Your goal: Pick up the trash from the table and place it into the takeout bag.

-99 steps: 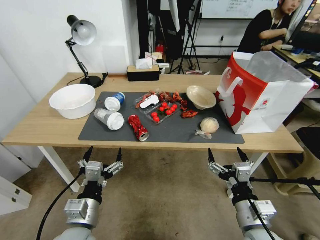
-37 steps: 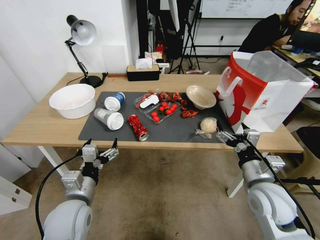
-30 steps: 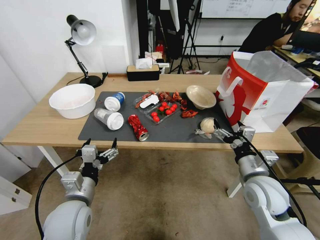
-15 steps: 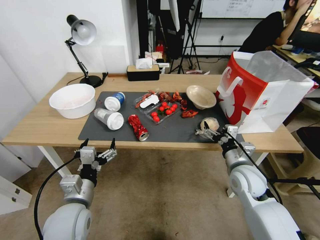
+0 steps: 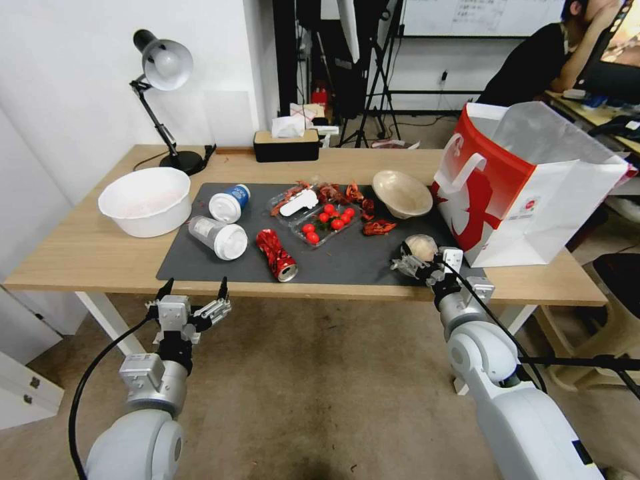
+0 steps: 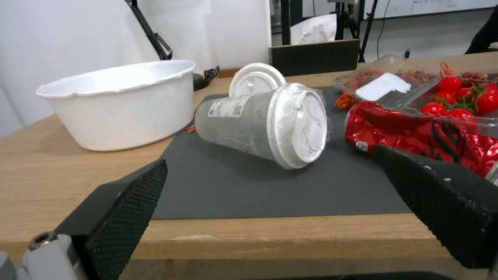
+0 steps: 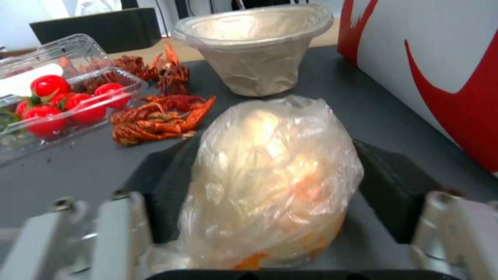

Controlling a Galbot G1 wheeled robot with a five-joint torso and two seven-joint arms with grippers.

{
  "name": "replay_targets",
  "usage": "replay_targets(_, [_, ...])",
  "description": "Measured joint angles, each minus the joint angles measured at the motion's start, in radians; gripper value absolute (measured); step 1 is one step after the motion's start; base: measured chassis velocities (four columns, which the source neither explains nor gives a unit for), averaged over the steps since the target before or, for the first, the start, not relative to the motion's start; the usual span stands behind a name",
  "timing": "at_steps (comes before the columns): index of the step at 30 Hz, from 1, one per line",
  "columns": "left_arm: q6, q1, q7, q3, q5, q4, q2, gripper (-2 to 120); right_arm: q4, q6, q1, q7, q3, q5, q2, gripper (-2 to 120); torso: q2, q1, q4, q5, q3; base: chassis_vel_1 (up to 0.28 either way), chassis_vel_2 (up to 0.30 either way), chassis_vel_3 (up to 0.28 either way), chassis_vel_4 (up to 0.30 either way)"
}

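Right gripper [image 7: 270, 194] at mat's near edge, 4 o'clock: jaws spread wide either side of plastic-wrapped lump [image 7: 272, 175], not yet closed on it. Lump's long axis pointing away toward beige bowl [image 7: 256, 46]. Takeout bag [image 5: 527, 187] at 2 o'clock. Left gripper [image 5: 191, 300] parked open in front of table [image 5: 87, 253], at 7 o'clock.

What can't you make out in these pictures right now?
- Inside of the takeout bag: head view, its walls hide it.
- Blue-white cup: left wrist view, behind the clear cup.
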Motion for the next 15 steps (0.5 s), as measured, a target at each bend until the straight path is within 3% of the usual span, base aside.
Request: replay_targets(15, [-0.041,0.017,-0.002,0.001,0.013,-0.002,-0.003,100,0.007,-0.064,-0.011,0.037,-0.003,-0.003,-0.003,14,0.0,0.0,0.0001,-0.0002,0.0,0.0,0.0,0.0,0.0])
